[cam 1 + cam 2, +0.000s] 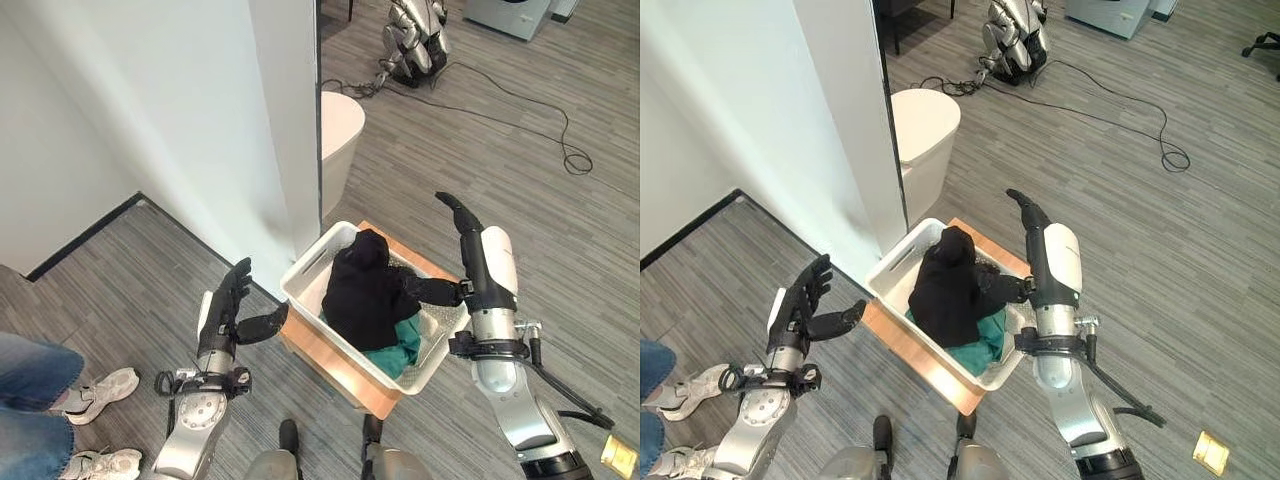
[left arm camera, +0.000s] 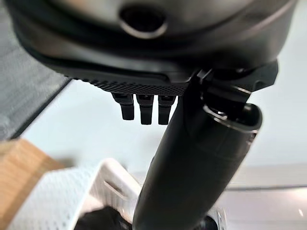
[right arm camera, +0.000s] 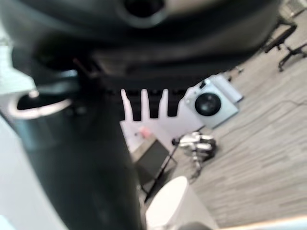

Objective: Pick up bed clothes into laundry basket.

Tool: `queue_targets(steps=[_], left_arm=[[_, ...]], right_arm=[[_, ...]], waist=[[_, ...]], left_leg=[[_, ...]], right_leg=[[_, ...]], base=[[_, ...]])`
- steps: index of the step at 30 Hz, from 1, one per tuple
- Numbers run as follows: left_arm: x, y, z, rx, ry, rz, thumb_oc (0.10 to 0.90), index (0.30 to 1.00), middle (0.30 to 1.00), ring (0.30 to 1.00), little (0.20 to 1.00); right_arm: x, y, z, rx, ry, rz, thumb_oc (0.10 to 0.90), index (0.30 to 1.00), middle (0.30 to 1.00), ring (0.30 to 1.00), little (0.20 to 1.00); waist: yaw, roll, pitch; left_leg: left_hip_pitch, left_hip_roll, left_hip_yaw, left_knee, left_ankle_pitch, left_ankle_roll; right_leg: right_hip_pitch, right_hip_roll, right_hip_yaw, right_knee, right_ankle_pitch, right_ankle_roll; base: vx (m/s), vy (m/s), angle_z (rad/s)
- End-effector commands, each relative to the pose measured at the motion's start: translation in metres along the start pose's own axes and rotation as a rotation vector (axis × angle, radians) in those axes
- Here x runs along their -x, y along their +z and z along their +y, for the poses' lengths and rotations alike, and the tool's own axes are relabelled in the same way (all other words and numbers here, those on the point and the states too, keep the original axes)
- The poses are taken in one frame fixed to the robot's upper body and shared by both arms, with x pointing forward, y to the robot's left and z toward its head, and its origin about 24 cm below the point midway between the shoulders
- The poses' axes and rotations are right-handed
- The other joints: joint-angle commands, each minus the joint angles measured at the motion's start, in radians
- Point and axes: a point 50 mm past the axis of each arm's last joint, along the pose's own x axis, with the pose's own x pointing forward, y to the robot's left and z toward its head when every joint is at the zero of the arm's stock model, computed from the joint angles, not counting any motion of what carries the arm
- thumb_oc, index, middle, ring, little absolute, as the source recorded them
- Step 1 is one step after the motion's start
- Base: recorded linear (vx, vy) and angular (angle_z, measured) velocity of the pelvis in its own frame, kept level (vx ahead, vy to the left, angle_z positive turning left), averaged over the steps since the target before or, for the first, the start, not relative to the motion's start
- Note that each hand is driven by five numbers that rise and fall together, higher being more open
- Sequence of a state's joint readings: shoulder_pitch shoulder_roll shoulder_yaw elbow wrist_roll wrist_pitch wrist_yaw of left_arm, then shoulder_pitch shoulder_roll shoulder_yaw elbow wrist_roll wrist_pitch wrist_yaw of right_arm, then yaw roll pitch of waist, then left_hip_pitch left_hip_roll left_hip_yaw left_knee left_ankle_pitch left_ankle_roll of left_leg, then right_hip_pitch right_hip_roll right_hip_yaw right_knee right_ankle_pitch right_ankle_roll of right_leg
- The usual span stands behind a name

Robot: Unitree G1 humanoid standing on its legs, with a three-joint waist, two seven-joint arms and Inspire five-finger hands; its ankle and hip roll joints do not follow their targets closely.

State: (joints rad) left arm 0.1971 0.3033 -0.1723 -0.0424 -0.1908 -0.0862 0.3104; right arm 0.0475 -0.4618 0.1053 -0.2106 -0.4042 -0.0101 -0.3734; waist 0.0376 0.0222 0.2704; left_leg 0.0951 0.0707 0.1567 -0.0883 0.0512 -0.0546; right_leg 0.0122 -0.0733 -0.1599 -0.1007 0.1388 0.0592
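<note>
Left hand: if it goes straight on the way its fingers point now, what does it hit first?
Probably the white wall. The left hand is open, fingers aimed forward and slightly down beside the laundry basket, not at it. Depth is unclear.

The left hand (image 1: 228, 305) is raised just beside the left side of the laundry basket (image 1: 302, 268), apart from it, palm turned toward it, fingers straight and pointing forward and slightly down, thumb stretched out toward the basket's near corner. The right hand (image 1: 470, 240) stands at the basket's right side, above its rim, fingers straight and pointing away, thumb reaching in over the basket. Both forearms rise from below, wrists straight.
</note>
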Motion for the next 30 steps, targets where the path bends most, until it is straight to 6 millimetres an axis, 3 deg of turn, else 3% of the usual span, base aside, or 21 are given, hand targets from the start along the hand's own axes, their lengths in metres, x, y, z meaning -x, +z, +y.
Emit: queue_targets(steps=[1,6,7,8,9,15,22,30], left_arm=[[-0.001,0.036,0.011,-0.015,0.050,-0.220,0.800,0.900,0.900,0.900,0.900],[0.002,0.037,0.013,-0.002,0.059,-0.220,0.800,0.900,0.900,0.900,0.900],[0.004,0.041,0.014,0.038,0.057,-0.234,0.800,0.900,0.900,0.900,0.900],[0.005,0.040,0.014,0.037,0.057,-0.232,0.800,0.900,0.900,0.900,0.900],[0.007,0.042,0.015,0.096,0.055,-0.234,0.800,0.900,0.900,0.900,0.900],[0.011,0.033,0.018,0.173,0.048,-0.188,0.800,0.900,0.900,0.900,0.900],[0.015,0.024,0.015,0.230,0.011,-0.143,0.800,0.900,0.900,0.900,0.900],[0.010,0.026,0.014,0.133,0.025,-0.175,0.800,0.900,0.900,0.900,0.900]], right_arm=[[-0.005,0.032,-0.034,-0.080,-0.196,-0.191,0.800,0.900,0.900,0.900,0.900],[0.004,0.030,-0.033,-0.225,-0.197,-0.147,0.800,0.900,0.900,0.900,0.900],[0.013,0.024,-0.024,-0.420,-0.142,-0.079,0.800,0.900,0.900,0.900,0.900],[0.013,0.024,-0.024,-0.423,-0.140,-0.077,0.800,0.900,0.900,0.900,0.900],[0.023,0.014,-0.016,-0.566,-0.079,0.003,0.800,0.900,0.900,0.900,0.900],[0.042,-0.006,-0.004,-0.762,0.027,0.128,0.800,0.900,0.900,0.900,0.900],[0.059,-0.012,0.009,-0.913,0.130,0.196,0.800,0.900,0.900,0.900,0.900],[0.053,-0.008,0.003,-0.693,0.145,0.133,0.800,0.900,0.900,0.900,0.900]], waist=[[-0.002,-0.045,-0.111],[-0.011,-0.037,-0.119],[-0.014,-0.033,-0.122],[-0.014,-0.034,-0.123],[-0.015,-0.033,-0.123],[-0.018,-0.031,-0.128],[-0.025,-0.021,-0.130],[-0.030,-0.008,-0.140]], left_leg=[[-0.015,0.015,-0.010,0.001,-0.077,-0.006],[-0.009,0.014,-0.011,0.001,-0.079,-0.004],[-0.004,0.014,-0.009,0.001,-0.079,-0.004],[-0.004,0.014,-0.009,0.001,-0.079,-0.004],[-0.001,0.014,-0.007,0.001,-0.079,-0.004],[0.010,0.014,-0.004,0.001,-0.080,-0.007],[0.022,0.013,-0.002,0.001,-0.083,-0.010],[0.045,0.015,0.000,0.001,-0.090,-0.010]], right_leg=[[0.139,-0.131,-0.056,0.022,-0.163,0.117],[0.141,-0.133,-0.053,0.025,-0.164,0.117],[0.143,-0.134,-0.054,0.027,-0.164,0.117],[0.144,-0.134,-0.054,0.027,-0.164,0.117],[0.146,-0.136,-0.055,0.028,-0.165,0.117],[0.156,-0.141,-0.059,0.029,-0.168,0.118],[0.161,-0.144,-0.060,0.031,-0.169,0.118],[0.175,-0.145,-0.057,0.039,-0.178,0.116]], base=[[0.00,0.000,0.00],[0.00,0.000,0.00],[0.00,0.000,0.00],[0.00,0.000,0.00],[0.00,0.000,0.00],[0.00,-0.020,0.00],[0.00,-0.005,0.00],[0.00,-0.016,0.01]])
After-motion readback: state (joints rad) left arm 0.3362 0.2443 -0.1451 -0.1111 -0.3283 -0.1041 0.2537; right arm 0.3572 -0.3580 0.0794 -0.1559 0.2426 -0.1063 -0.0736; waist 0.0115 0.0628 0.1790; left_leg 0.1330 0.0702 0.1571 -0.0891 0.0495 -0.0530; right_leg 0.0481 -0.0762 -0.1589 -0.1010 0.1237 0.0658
